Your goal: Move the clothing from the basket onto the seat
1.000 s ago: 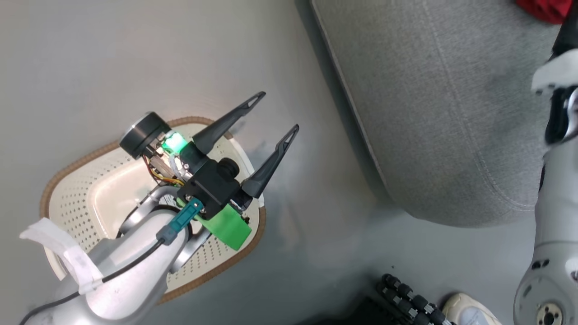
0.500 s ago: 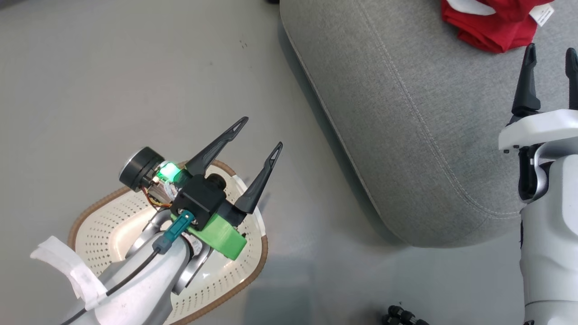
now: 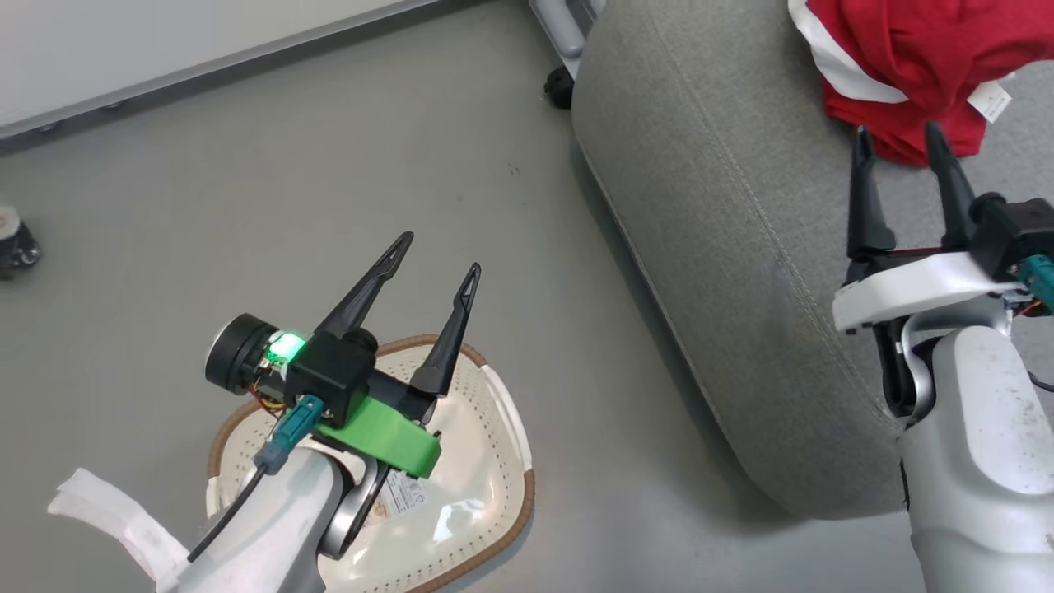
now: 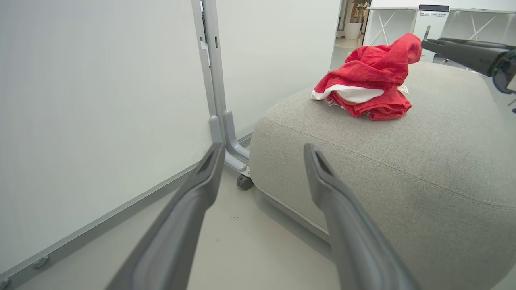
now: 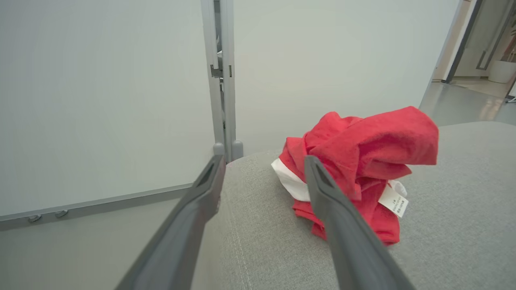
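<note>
The red clothing (image 3: 914, 66) lies in a heap on the grey seat (image 3: 725, 247), with a white band and a paper tag showing; it also shows in the left wrist view (image 4: 369, 80) and the right wrist view (image 5: 363, 161). My right gripper (image 3: 899, 142) hangs open over the seat, just short of the heap, holding nothing. Over on the floor, my left gripper (image 3: 438, 254) stands open and holds nothing above the cream basket (image 3: 486, 486). What shows of the basket's bottom is bare apart from a sticker; my arm hides part of it.
A pale wall panel (image 3: 165, 49) with a grey metal post (image 4: 215, 80) on a castor (image 3: 558, 86) stands behind the seat. A small dark wheeled thing (image 3: 12, 239) sits at the far left on the grey floor (image 3: 247, 189).
The head camera has tilted up and shifted, so the clothing heap and wall come into view. Both arms now point further forward, and the right gripper has come into view before the heap.
</note>
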### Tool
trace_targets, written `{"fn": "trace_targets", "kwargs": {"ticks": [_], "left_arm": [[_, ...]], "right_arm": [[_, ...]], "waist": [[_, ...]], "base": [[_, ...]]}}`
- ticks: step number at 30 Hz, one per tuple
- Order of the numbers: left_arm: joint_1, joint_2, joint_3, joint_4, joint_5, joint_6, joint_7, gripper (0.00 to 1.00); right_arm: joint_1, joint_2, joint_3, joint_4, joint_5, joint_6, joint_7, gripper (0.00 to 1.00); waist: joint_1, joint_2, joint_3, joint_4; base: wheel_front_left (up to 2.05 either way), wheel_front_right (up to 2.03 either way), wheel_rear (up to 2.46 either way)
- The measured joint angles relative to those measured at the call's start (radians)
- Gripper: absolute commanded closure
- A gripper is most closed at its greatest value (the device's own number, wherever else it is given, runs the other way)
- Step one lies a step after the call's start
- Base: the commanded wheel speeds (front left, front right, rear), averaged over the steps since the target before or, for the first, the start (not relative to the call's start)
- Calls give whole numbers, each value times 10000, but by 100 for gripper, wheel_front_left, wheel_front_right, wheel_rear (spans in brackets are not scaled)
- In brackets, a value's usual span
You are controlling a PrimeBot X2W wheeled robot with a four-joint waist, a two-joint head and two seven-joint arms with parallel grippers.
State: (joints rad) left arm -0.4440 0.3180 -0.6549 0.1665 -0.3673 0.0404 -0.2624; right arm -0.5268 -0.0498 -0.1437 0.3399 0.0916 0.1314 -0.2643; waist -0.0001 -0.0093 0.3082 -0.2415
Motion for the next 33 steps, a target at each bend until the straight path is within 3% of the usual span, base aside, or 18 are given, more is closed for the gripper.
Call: {"fn": "trace_targets", "kwargs": {"ticks": [17,33], "left_arm": [[1762,-669,3229,-345,453,35,-2,0],[3467,-1590,5657,-138,1089,-435,0,0]], "right_arm": [[1180,29,1440,-660,690,0,0,0],[3121,13,1831,-1315,738,0,0,0]], "waist": [[0,0,-1150,2023],[0,0,-2328,2972]], "base": [[0,0,0],[0,0,0]]}}
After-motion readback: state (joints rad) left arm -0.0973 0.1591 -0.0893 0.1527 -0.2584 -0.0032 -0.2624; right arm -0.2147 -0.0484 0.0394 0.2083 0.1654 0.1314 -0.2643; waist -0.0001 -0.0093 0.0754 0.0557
